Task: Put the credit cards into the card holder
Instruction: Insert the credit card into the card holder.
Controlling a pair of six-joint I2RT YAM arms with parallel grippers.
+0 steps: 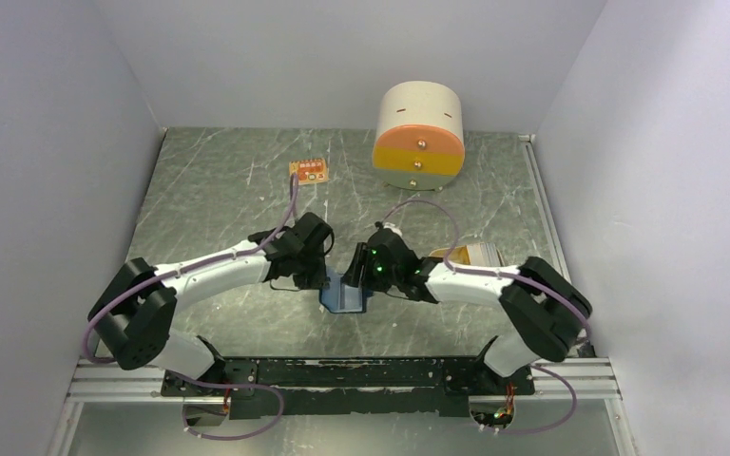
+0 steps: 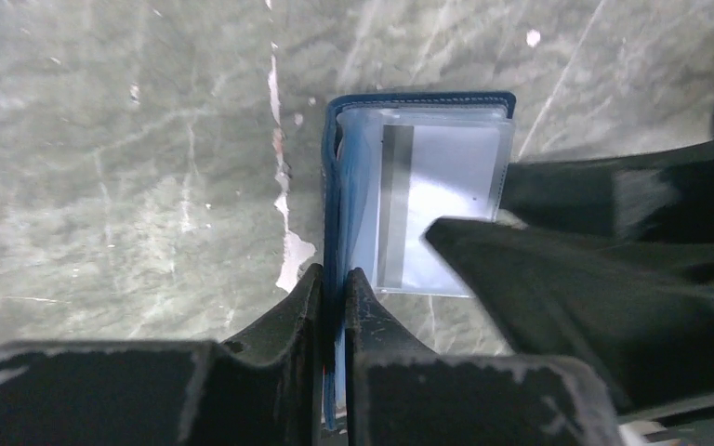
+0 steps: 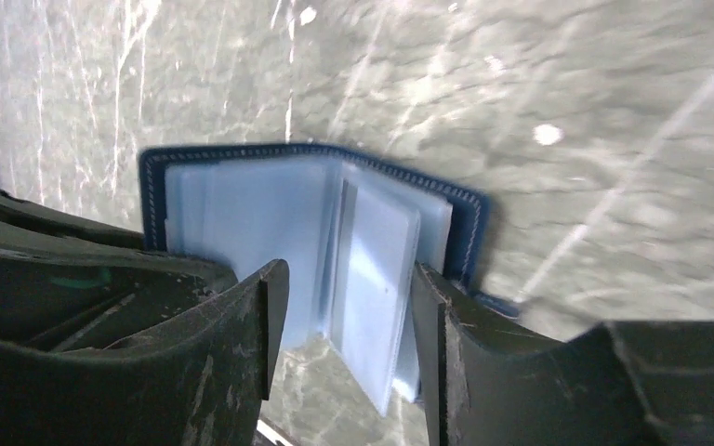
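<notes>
Left tool (image 2: 335,295): fingers pressed together on one navy cover of the card holder (image 2: 418,100), which is seen edge-on between them. The holder extends straight ahead of the fingertips, opened like a book. Whether it touches the counter (image 2: 130,186) cannot be told.

Right tool (image 3: 344,316): fingers spread, straddling the clear inner sleeves (image 3: 372,269) from the opposite side. A strip of counter shows between one finger and the sleeves, and the other finger lies at their edge.

Seen from overhead, both tools meet tip to tip at the holder. The credit cards (image 1: 480,252) lie in a stack on the counter behind the right tool, just beside its arm and partly hidden by it, apart from the holder. An orange tag (image 1: 309,171) lies beyond the left tool. A cream-and-orange drawer unit (image 1: 419,133) stands well beyond the right tool.
</notes>
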